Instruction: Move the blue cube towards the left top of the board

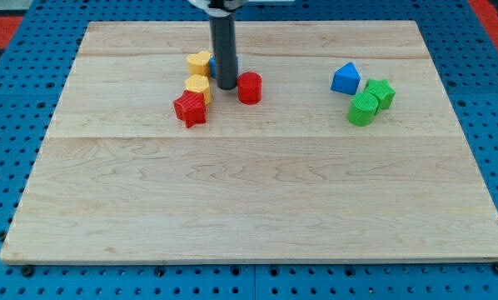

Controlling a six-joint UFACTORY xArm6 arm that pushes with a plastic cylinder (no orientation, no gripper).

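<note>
my tip (226,87) between yellow blocks (199,74) and red cylinder (249,87); blue cube (213,63) mostly hidden behind rod; no hand, bare rod only

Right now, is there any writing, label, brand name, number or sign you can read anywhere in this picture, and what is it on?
None: no readable text, number, logo or sign shows anywhere.
Wooden board: bare wood grain only.
Blocks, such as the red cylinder, the blue block and the green blocks: plain colours, no markings.
Dark rod ending in my tip, between the yellow blocks and the red cylinder: unmarked.
Blue perforated surface: holes only.
</note>
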